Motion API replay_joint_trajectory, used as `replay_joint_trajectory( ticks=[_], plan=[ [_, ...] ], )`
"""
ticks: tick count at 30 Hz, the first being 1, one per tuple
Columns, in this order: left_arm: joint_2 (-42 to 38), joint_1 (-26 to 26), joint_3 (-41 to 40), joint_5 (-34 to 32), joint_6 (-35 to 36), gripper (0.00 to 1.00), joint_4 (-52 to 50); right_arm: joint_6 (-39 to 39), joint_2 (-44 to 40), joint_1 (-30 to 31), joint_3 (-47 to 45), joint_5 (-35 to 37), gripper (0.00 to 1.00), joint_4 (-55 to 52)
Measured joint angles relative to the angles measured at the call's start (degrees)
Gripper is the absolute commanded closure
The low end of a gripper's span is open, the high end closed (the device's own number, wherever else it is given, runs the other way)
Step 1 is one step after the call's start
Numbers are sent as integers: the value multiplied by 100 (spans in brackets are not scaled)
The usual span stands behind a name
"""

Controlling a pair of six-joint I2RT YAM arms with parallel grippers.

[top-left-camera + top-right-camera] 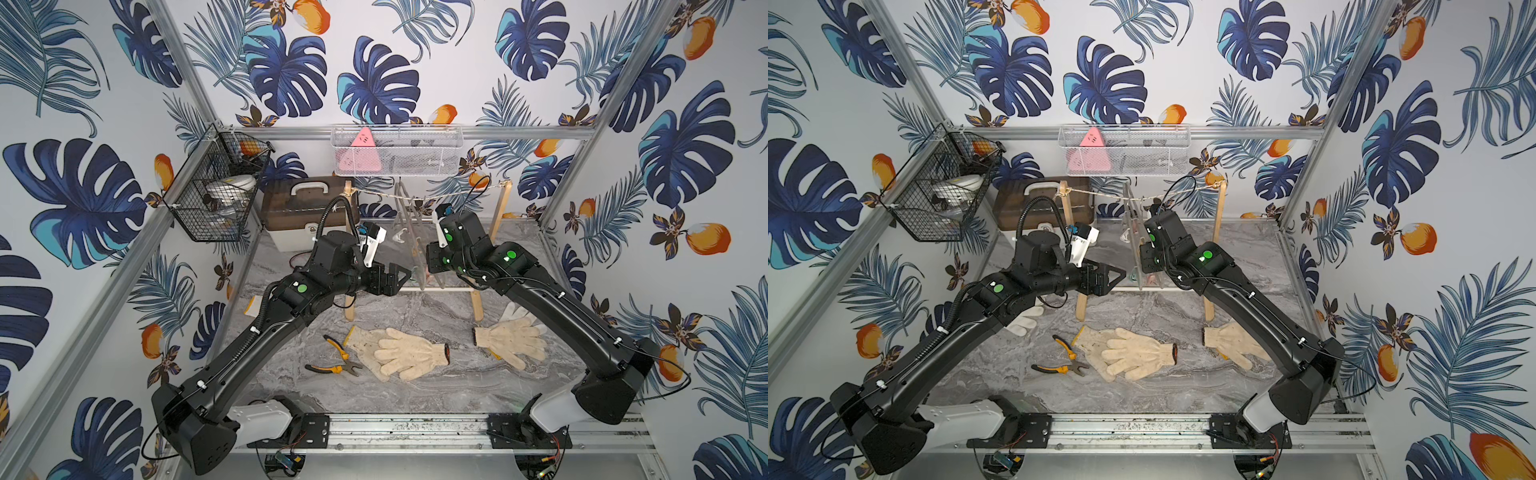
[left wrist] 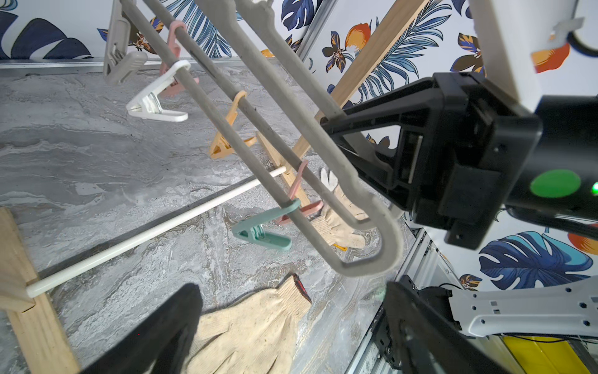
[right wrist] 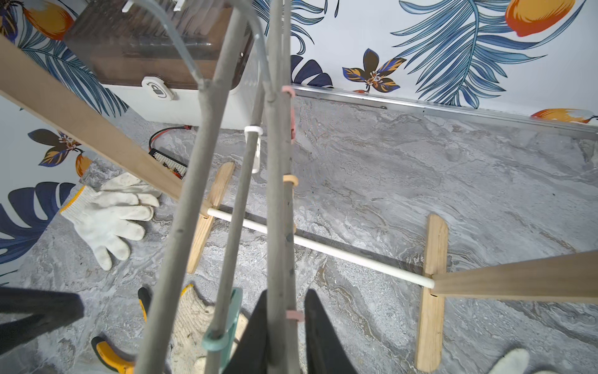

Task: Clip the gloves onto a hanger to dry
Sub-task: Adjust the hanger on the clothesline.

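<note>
A grey hanger [image 1: 409, 232] hangs from a rope between two wooden posts; its bars [image 2: 291, 107] carry white, orange, teal and pink clips. My right gripper [image 3: 286, 291] is shut on one hanger bar [image 3: 278, 162], right by a pink clip ring. My left gripper [image 1: 399, 278] stands open beside the hanger's rounded end, with nothing between its fingers [image 2: 174, 323]. Cream gloves [image 1: 399, 351] lie overlapped mid-table, one with a red-black cuff [image 2: 252, 327]. More gloves [image 1: 511, 338] lie to the right, and a white, yellow-cuffed one [image 3: 110, 217] lies under my left arm.
Orange-handled pliers [image 1: 336, 357] lie left of the middle gloves. The wooden rack's feet and white cross rod [image 1: 478, 307] stand on the marble table. A brown-lidded box [image 1: 307, 212] sits at the back left. A black wire basket [image 1: 216, 187] and a white mesh basket [image 1: 395, 149] hang on the walls.
</note>
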Motion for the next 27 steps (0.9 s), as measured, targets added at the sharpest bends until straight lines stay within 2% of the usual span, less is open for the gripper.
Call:
replay_joint_trajectory(
  ticks=[6, 17, 27],
  plan=[
    [0, 0, 37, -52, 4, 5, -114, -42, -2, 0, 7, 81, 100, -20],
    [-2, -2, 76, -87, 24, 4, -219, -354, -404, -120, -96, 411, 100, -337],
    [-9, -4, 129, -44, 22, 4, -229, -848, -798, -1419, -122, 149, 99, -640]
  ],
)
